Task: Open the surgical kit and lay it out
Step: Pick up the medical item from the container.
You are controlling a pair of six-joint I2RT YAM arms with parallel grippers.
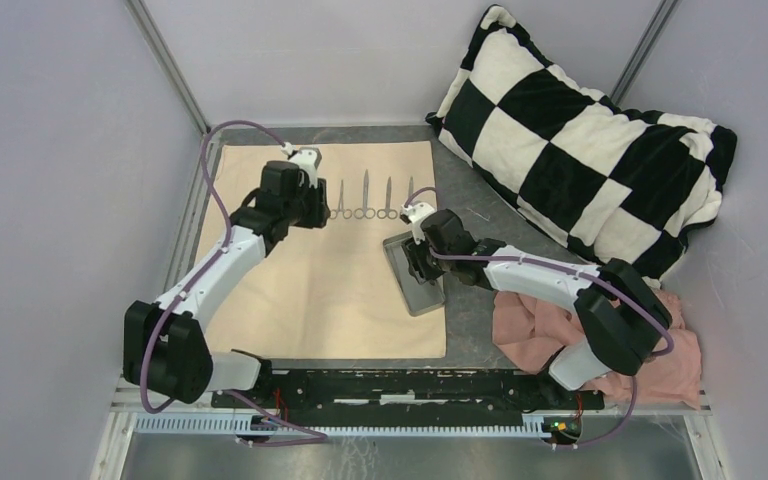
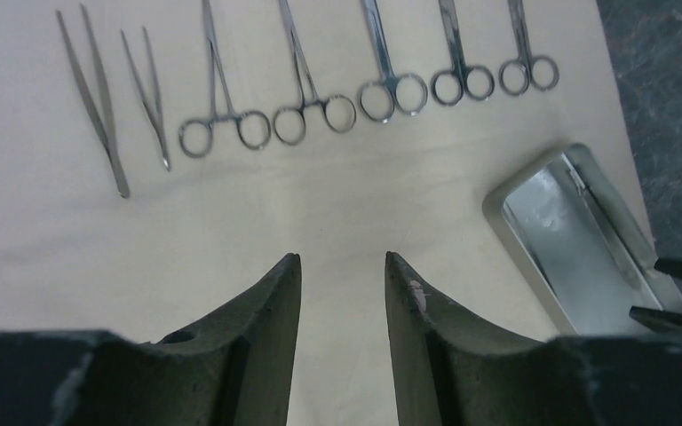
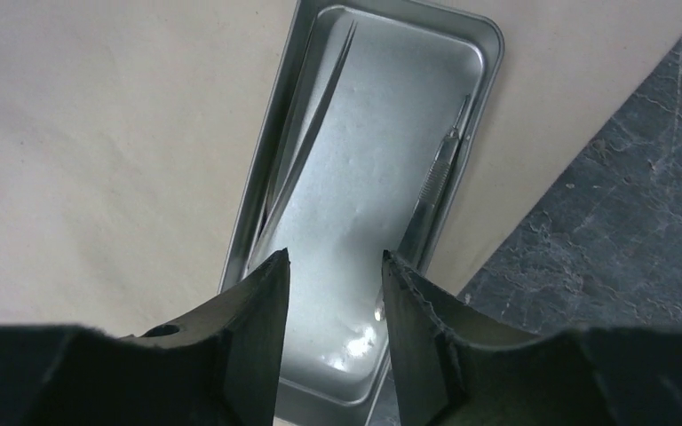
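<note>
The beige cloth wrap (image 1: 310, 280) lies spread flat on the table. Several ring-handled steel instruments (image 2: 393, 93) lie in a row on it, with two tweezers (image 2: 98, 98) at the row's left end; the row also shows in the top view (image 1: 365, 200). My left gripper (image 2: 342, 259) is open and empty over bare cloth just short of the row (image 1: 320, 210). The grey metal tray (image 3: 382, 106) sits at the cloth's right edge (image 1: 422, 298). It holds tweezers (image 3: 306, 151) and a slim instrument (image 3: 435, 177). My right gripper (image 3: 333, 256) is open and empty above the tray's middle.
A black-and-white checkered pillow (image 1: 580, 140) leans at the back right. A pink cloth (image 1: 540, 320) lies crumpled under the right arm at the front right. Dark grey table (image 3: 622, 222) shows right of the tray. Walls close in on three sides.
</note>
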